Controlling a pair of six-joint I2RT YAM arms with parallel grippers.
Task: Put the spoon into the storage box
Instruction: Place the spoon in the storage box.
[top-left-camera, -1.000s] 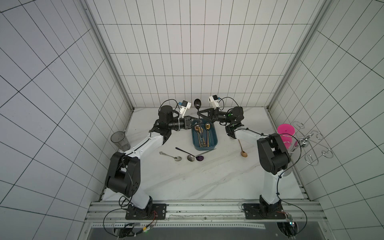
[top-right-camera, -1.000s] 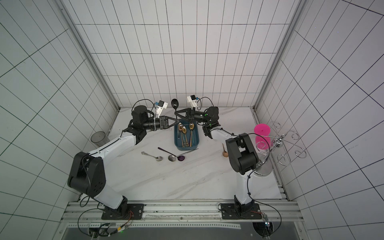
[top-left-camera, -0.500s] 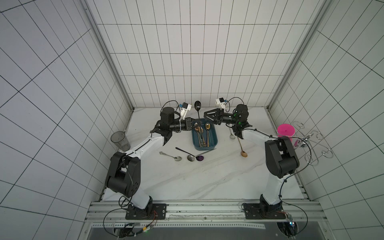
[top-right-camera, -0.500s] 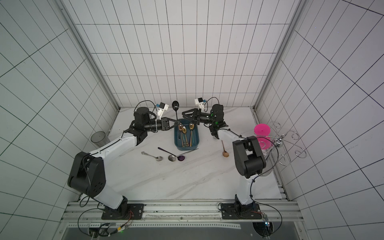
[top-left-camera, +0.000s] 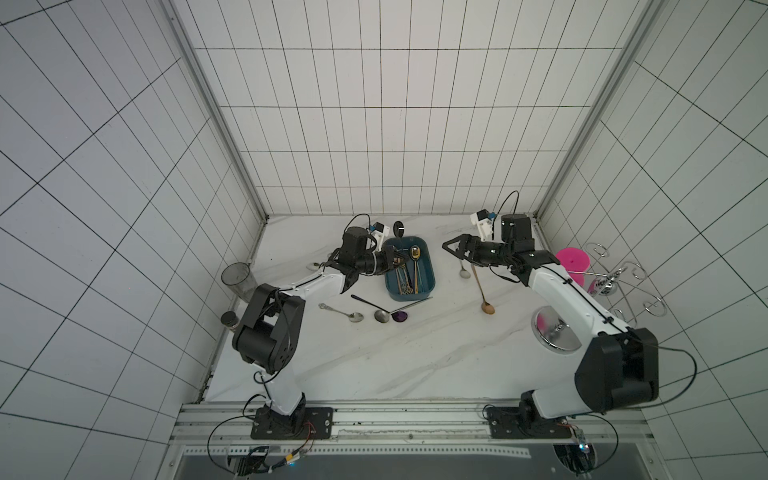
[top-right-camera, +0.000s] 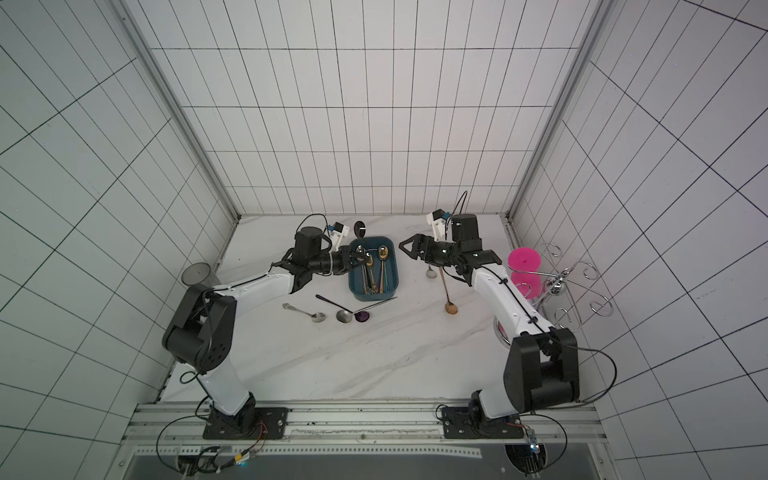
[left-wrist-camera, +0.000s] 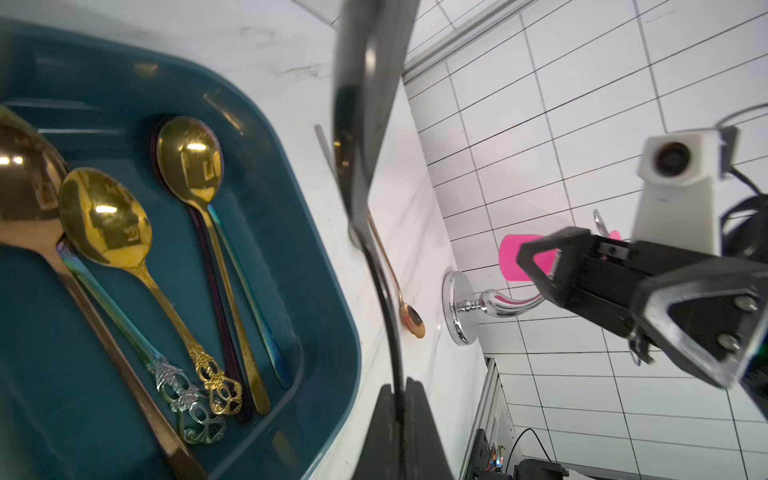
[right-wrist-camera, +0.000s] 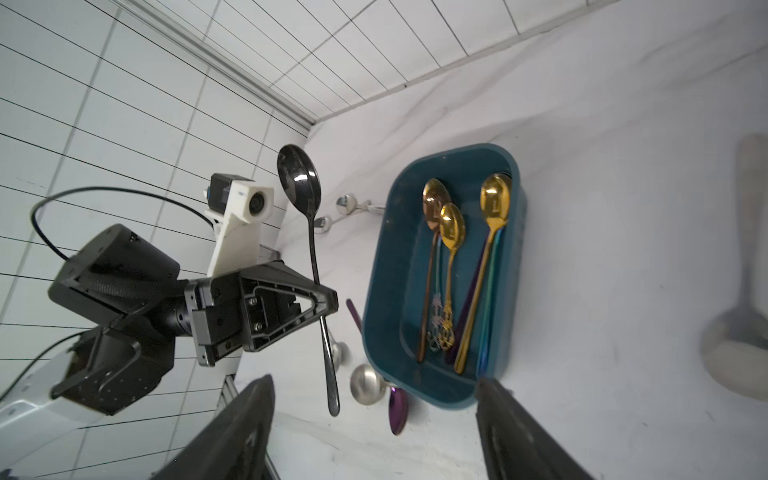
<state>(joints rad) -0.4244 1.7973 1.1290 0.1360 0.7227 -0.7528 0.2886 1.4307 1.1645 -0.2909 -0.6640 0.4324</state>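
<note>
right gripper (top-left-camera: 451, 248) has opened and backed off, jaws apart, empty. left gripper (right-wrist-camera: 326, 301) clamped on black spoon (right-wrist-camera: 309, 232) by the handle, spoon upright, bowl up. storage box (right-wrist-camera: 374, 299) sits just past its tips, lower down; left arm nearer, spoon axis needs tipping flat along the box

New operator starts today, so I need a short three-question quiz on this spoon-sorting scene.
1. True or false: the right gripper has its jaws open and holds nothing.
2. What holds the black spoon? A) left gripper B) right gripper C) neither
3. Is the black spoon inside the storage box yet?
Key: 1 true; 2 A; 3 no, it is clamped outside the box.
</note>
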